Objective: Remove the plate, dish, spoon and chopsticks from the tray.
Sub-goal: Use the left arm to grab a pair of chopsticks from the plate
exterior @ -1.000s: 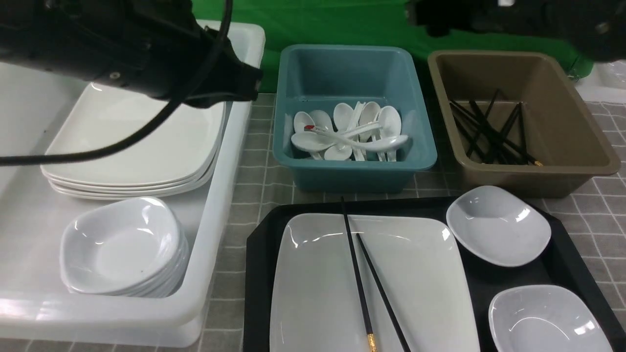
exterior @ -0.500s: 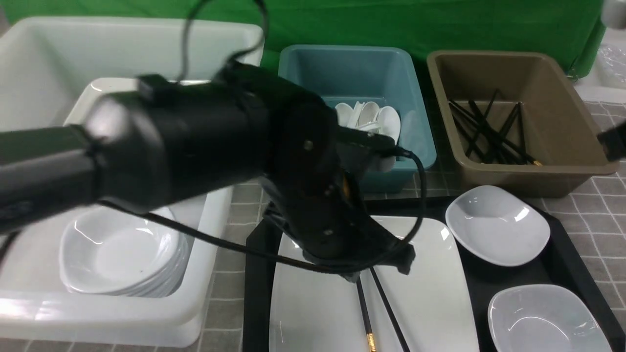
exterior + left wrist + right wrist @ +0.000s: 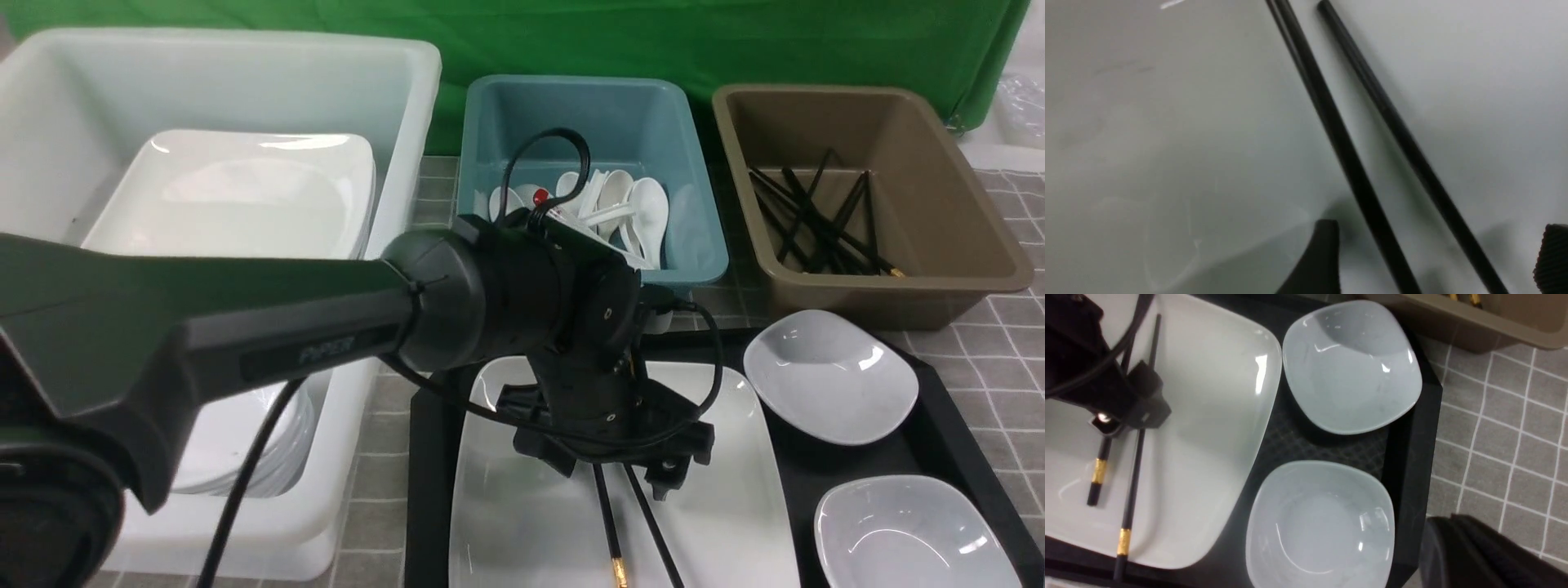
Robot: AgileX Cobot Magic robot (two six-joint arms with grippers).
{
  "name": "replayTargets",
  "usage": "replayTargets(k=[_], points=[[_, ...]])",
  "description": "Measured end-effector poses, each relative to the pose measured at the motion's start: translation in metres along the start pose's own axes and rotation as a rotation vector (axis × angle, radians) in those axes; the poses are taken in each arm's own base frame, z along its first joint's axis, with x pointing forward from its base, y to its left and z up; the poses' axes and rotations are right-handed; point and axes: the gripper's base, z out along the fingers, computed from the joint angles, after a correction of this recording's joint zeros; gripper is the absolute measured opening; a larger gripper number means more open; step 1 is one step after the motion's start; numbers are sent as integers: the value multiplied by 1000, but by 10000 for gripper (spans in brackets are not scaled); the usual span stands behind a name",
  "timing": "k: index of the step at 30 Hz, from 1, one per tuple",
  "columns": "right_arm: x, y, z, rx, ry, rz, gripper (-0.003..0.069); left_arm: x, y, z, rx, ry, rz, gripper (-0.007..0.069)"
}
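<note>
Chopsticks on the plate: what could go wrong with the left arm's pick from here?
1. The chopsticks lie apart and splayed between the open left jaws; closing may pinch them unevenly, so one could roll free.
2. They rest flat on the glossy plate; the jaws may scrape it or push the sticks sliding instead of gripping.
3. Their ends are staggered, so a lifted pair may tilt.
</note>
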Motion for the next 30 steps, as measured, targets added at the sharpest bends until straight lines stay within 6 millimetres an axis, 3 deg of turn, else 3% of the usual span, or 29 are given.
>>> replayTargets(k=[3, 7, 9, 11, 15, 23, 30], points=[[-1, 0, 0, -1, -7, 0, 25, -1, 0, 1, 2, -3, -2, 655], [-2, 0, 0, -5, -26, 2, 25, -1, 0, 2, -3, 2, 1, 558], [-3, 1, 0, -8, -29, 2, 25, 0, 0, 3, -8, 12, 1, 461], [-3, 1, 0, -12, -29, 4, 25, 1, 1, 4, -13, 27, 0, 291], [-3, 2, 0, -20, -28, 8, 25, 2, 1, 5, -14, 36, 5, 62], [-3, 2, 0, -25, -30, 11, 36, 1, -1, 1, -19, 72, 50, 33], [-3, 2, 0, -25, -30, 11, 38, -10, -16, -21, 61, 97, 114, 33]])
